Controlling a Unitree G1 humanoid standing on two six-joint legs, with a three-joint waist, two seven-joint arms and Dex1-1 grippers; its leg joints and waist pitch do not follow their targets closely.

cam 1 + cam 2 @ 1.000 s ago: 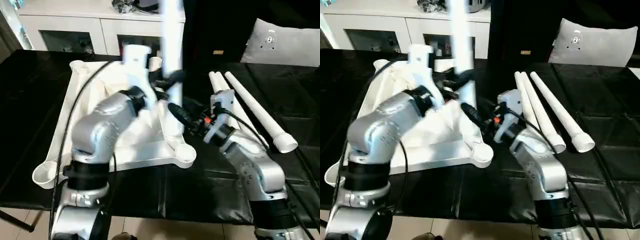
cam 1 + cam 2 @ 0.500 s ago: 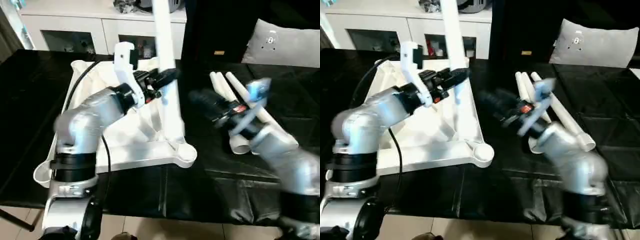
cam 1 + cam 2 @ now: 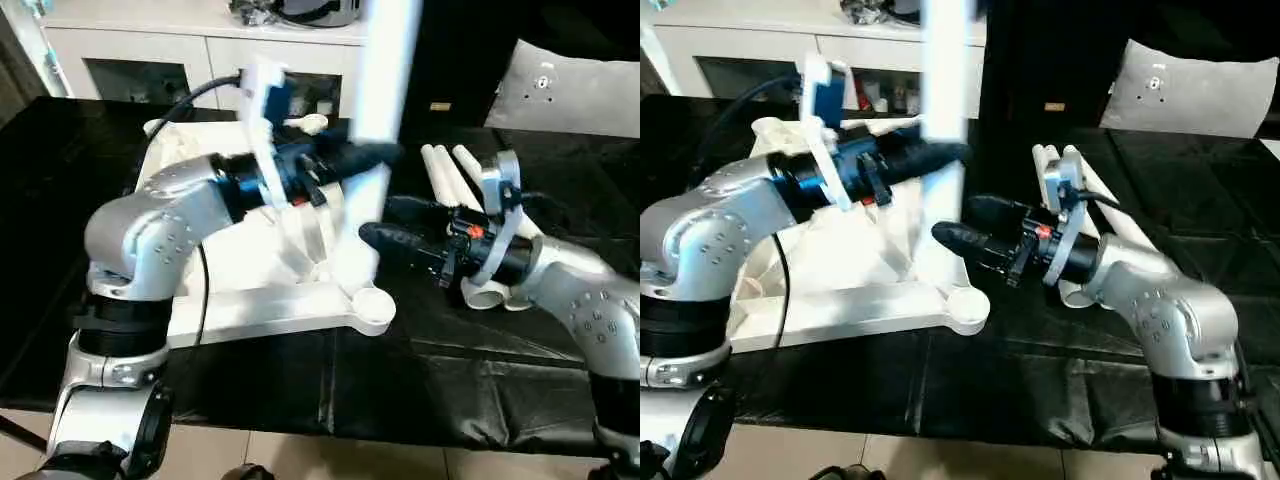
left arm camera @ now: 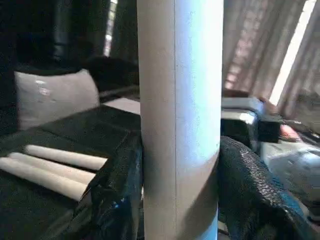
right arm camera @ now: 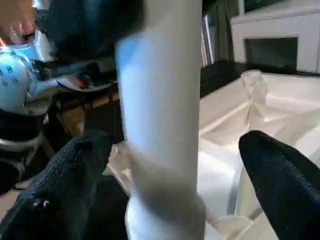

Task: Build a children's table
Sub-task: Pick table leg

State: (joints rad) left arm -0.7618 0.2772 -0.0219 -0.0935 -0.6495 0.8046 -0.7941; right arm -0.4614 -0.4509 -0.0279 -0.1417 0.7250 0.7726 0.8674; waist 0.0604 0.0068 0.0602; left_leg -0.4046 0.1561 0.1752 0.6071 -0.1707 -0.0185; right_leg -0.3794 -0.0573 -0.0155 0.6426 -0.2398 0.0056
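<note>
Table top (image 3: 250, 290): white plastic, upside down on the black table cover (image 3: 420, 370), ribbed hollow underside up, round sockets at the rounded corners.
Upright leg (image 3: 385, 90): long, round, white — standing at the top's near right corner.
Left gripper (image 4: 177, 200): pinching the upright leg, one black finger on each side.
Right gripper (image 3: 385, 222): fingers spread, on either side of the leg's lower part.
Spare legs (image 3: 455, 175): lying side by side on the cover — just behind the right gripper.
Open room: bare black cover along the near edge.
</note>
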